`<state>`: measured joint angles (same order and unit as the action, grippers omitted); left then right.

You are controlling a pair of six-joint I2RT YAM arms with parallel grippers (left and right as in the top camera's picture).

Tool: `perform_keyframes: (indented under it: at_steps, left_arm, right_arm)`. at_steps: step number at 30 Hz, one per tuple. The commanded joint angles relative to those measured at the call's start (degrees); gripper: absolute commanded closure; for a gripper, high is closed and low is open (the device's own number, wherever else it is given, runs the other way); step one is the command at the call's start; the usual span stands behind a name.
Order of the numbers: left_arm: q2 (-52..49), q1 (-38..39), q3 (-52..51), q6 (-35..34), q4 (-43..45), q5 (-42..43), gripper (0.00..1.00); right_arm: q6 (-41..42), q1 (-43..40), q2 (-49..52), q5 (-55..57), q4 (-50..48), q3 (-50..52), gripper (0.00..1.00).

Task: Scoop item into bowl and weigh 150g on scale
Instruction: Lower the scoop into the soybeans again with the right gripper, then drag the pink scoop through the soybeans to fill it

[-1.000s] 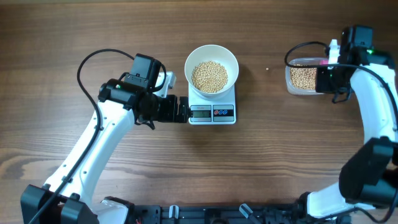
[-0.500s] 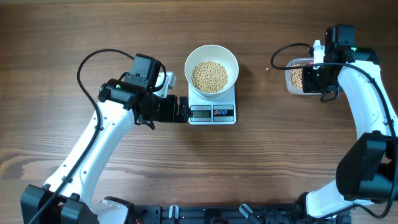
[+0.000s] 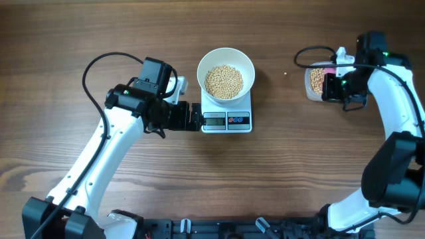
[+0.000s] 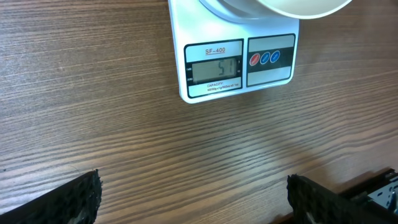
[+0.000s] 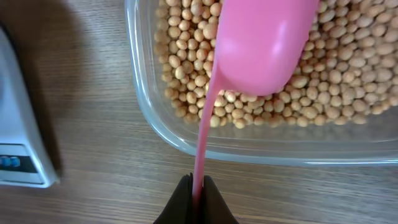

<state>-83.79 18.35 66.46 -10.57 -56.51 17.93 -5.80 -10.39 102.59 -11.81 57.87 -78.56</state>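
The bowl [image 3: 247, 63] of beans [image 3: 224, 81] sits on the scale [image 3: 226, 120] mid-table, display edge facing near. Just left, the left gripper [image 3: 196, 117] stands wide, empty. Far right, the right gripper [image 5: 196, 199] pinches the pink scoop [image 5: 261, 43] by its handle, which runs straight away from the fingers, cup over the clear tub [image 5: 149, 118]. The overhead view hides most of the scoop. The left wrist view best shows the display's faint digits.

I am looking at a brown bench [image 3: 99, 26] with dark wavy wood lines. The bowl [image 3: 203, 66] is showing plain white and the beans [image 3: 223, 81] tan-yellow. The scale [image 4: 186, 25] is showing white, with a grey screen [image 4: 214, 73], one red button [image 4: 254, 60] and two blue buttons [image 4: 265, 58]. The scoop [image 5: 261, 43] is showing pink, the tub [image 5: 186, 134] see-through.
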Motion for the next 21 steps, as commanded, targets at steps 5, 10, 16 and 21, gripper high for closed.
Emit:
perform_keyframes:
  at_steps: [5, 10, 16, 21]
  left_arm:
    - [-0.37, -0.2, -0.09, 1.14, 0.0, 0.68, 0.0]
    - [-0.37, -0.2, -0.09, 1.14, 0.0, 0.68, 0.0]
    - [-0.37, -0.2, -0.09, 1.14, 0.0, 0.68, 0.0]
    - [-0.37, -0.2, -0.09, 1.14, 0.0, 0.68, 0.0]
  right_arm:
    - [-1.73, -5.75, 1.99, -14.73, 1.77, 1.03, 0.96]
    - [-1.81, -9.33, 1.99, -19.17, 2.58, 1.03, 0.96]
    - [-3.1, -12.96, 2.01, -23.04, 3.26, 1.14, 0.95]
    - [-3.13, -15.85, 2.12, -23.65, 2.69, 3.54, 0.96]
